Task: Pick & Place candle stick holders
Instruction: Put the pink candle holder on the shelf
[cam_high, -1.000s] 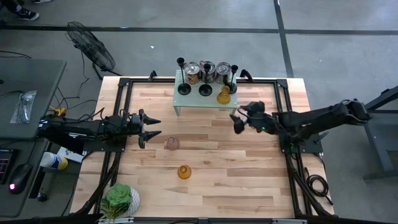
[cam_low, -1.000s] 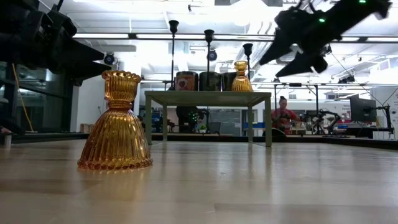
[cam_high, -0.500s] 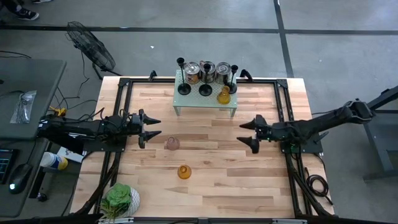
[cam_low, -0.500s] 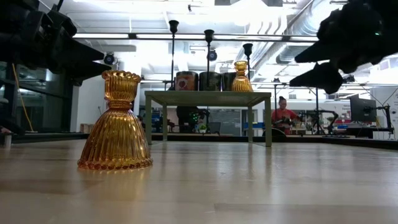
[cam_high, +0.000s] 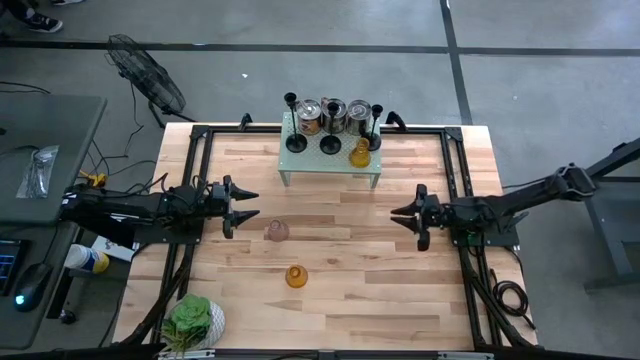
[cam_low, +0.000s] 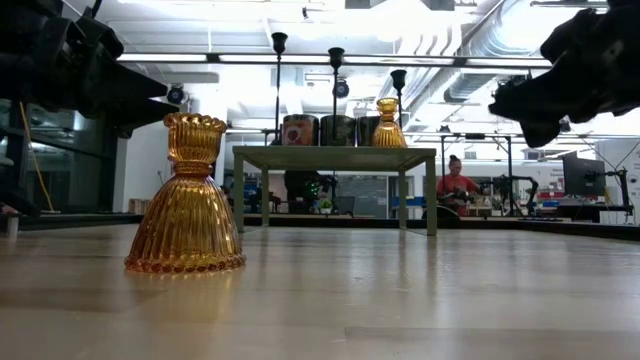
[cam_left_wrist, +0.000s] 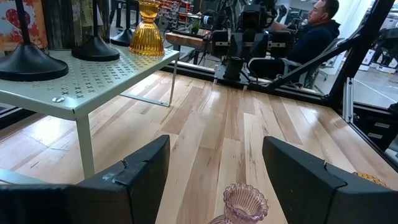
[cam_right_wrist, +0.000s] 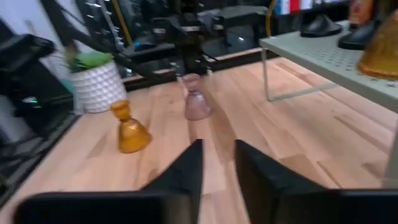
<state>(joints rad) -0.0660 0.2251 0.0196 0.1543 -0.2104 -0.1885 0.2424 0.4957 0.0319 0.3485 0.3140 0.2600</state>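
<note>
Three black candle stick holders (cam_high: 330, 145) and one amber one (cam_high: 360, 153) stand on a small pale green stand (cam_high: 300, 167) at the table's far side. A pink holder (cam_high: 276, 231) and a second amber holder (cam_high: 296, 276) stand upright on their bases on the wooden table. My left gripper (cam_high: 247, 204) waits open and level at the left, the pink holder (cam_left_wrist: 242, 202) just ahead of it. My right gripper (cam_high: 394, 214) hovers level at the right, its fingers (cam_right_wrist: 186, 168) drawn together to a narrow slit with nothing between them.
Three tins (cam_high: 333, 113) stand on the stand behind the black holders. A plant in a white pot (cam_high: 193, 322) sits at the table's near left corner. Black frame rails (cam_high: 455, 180) run along the table's edges. A person (cam_low: 456, 185) sits in the room beyond.
My right gripper has drawn back from beside the stand toward the table's right edge, sinking and tipping from slanting down to level. Its fingers, spread wide until half a second ago, have closed together on nothing. The holders have stayed in place.
</note>
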